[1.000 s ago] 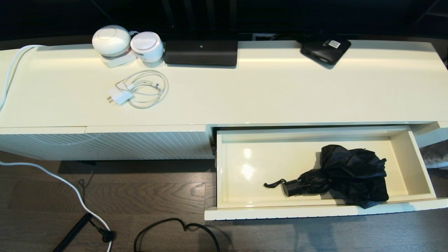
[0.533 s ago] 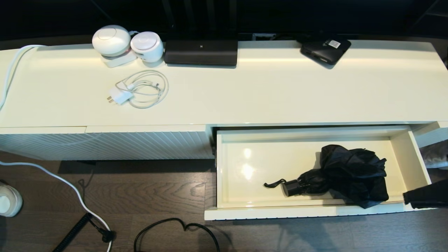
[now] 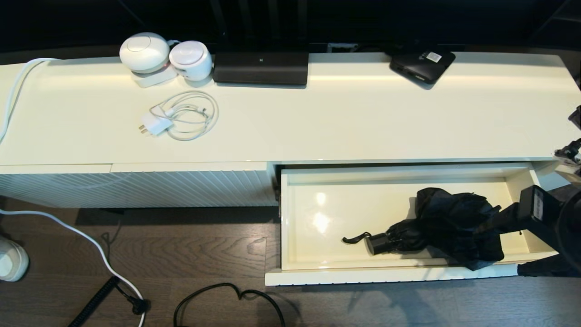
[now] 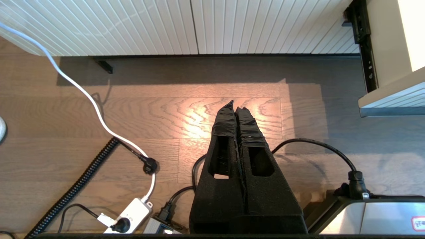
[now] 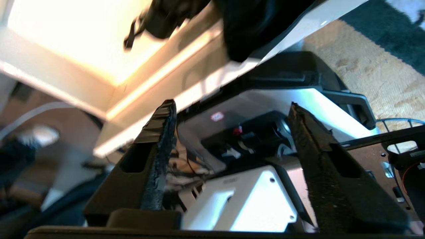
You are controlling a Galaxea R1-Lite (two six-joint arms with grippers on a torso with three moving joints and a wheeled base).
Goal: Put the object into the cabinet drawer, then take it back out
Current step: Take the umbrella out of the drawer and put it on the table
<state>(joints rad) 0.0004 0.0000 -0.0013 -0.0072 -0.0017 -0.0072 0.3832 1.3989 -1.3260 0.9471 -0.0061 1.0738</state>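
The cabinet drawer (image 3: 395, 174) stands pulled out, its glossy cream inside showing. Inside it, on the right, lies the black folding umbrella (image 3: 454, 225), its short handle (image 3: 376, 244) and wrist loop pointing left. Part of its fabric hangs over the drawer's front rim. My right gripper (image 3: 508, 245) is open at the drawer's right front corner, next to the fabric and holding nothing. In the right wrist view the umbrella (image 5: 252, 26) lies beyond the spread fingers of the right gripper (image 5: 231, 104). My left gripper (image 4: 236, 105) is shut and empty, high over the wooden floor, left of the drawer's corner (image 4: 391, 99).
On the cabinet top are a white charger with coiled cable (image 3: 179, 116), two white round devices (image 3: 145, 52), a black flat device (image 3: 261, 68) and a black box with a white sticker (image 3: 422, 63). The diagonally ribbed panel (image 3: 136, 188) is left of the drawer. Cables (image 3: 227, 295) lie on the floor.
My right arm has come in from the right edge and now reaches the drawer's right front corner beside the umbrella. A white rounded part has appeared at the left edge. The umbrella has not moved.
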